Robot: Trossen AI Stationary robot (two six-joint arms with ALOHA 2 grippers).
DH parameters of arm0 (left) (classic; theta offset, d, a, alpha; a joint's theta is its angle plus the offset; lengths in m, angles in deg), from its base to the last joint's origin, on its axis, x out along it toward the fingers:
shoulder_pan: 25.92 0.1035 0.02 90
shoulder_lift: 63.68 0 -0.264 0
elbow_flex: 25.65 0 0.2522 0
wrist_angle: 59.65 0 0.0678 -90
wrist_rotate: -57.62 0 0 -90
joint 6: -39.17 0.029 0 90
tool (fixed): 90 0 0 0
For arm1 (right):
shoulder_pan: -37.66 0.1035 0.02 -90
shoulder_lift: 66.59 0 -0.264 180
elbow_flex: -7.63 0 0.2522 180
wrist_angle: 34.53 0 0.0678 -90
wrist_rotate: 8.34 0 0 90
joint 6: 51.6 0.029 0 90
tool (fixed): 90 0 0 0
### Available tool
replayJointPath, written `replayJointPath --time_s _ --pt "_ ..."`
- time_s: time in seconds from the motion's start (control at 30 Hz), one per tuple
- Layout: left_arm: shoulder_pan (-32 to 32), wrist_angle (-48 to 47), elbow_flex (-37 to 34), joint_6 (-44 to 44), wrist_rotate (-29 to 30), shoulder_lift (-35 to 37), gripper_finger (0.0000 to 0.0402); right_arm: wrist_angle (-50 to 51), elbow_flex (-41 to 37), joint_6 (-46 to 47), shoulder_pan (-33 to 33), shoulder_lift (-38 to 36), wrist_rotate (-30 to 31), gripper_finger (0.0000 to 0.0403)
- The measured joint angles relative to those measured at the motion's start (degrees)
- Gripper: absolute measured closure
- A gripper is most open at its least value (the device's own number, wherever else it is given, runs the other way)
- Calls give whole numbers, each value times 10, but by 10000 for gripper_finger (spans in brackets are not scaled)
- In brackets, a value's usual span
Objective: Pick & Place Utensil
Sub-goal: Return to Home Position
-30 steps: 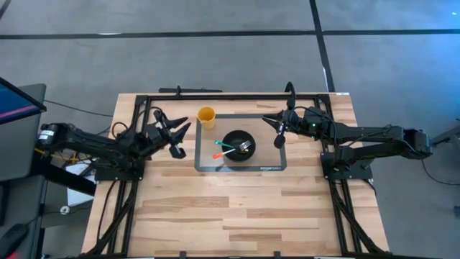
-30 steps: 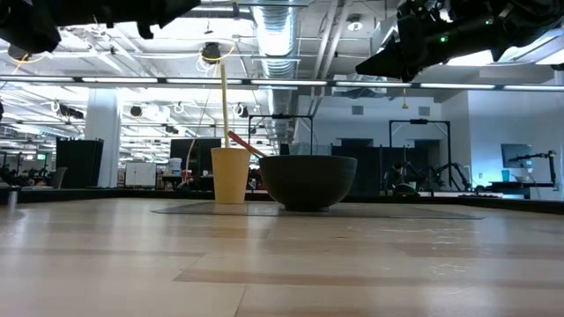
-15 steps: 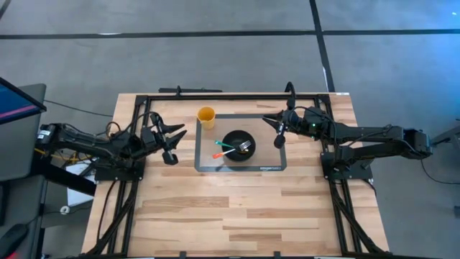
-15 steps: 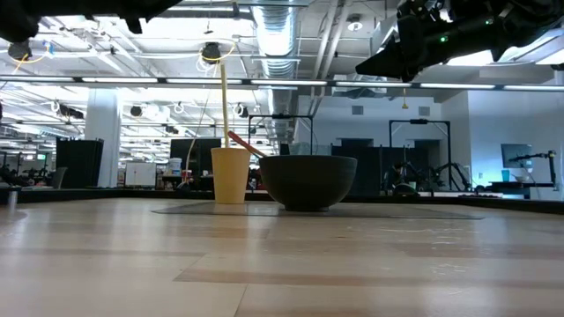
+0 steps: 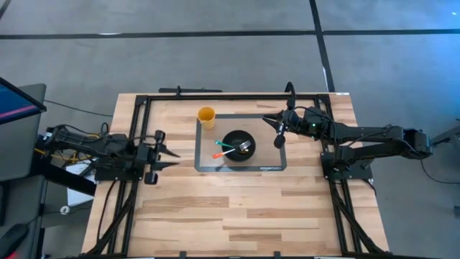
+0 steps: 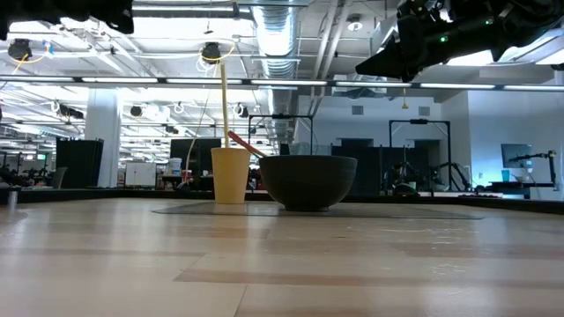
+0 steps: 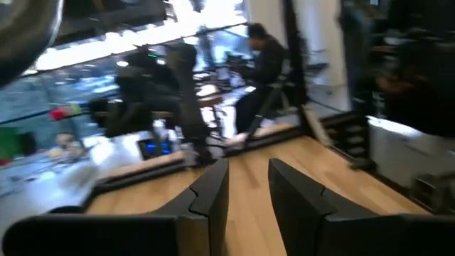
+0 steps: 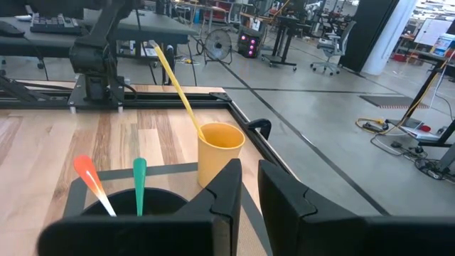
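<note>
A black bowl (image 5: 238, 144) sits on a grey mat (image 5: 269, 162). It holds an orange-handled fork and a green-handled utensil, both leaning on its rim. A yellow cup (image 5: 206, 116) on the mat's far left corner holds a long yellow stick (image 8: 174, 80). My left gripper (image 5: 173, 160) hovers left of the mat, open by a narrow gap (image 7: 249, 178) and holding nothing. My right gripper (image 5: 266, 119) hangs almost shut above the mat's far right part, right of the bowl (image 8: 249, 185).
Black frame rails (image 5: 215, 96) run along the table's far, left and right sides. The near half of the wooden table (image 5: 237, 208) is bare wood. Beyond the right edge, a person (image 7: 263, 71) sits in the room.
My left arm has drawn back from beside the cup toward the table's left and near edge. It has turned so its fingers point right toward the mat. In the low view it has slid out toward the upper left corner. The bowl, the cup and my right arm have kept still.
</note>
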Motion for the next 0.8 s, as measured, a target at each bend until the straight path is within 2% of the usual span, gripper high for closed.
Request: replayJointPath --time_s 0.07,0.27,0.47,0.63,0.8 --pt "0 -27 0 0 -16 7 300 0 0 0 0 0 0 361" --pt "9 -126 0 2 -16 13 300 0 0 1 0 0 0 361" --pt "33 -133 0 4 -16 23 300 0 0 1 0 0 0 361" --pt "38 -175 0 -21 -18 61 300 0 0 1 0 0 0 361" --pt "38 -190 0 -30 -84 116 300 0 0 1 0 0 0 361"
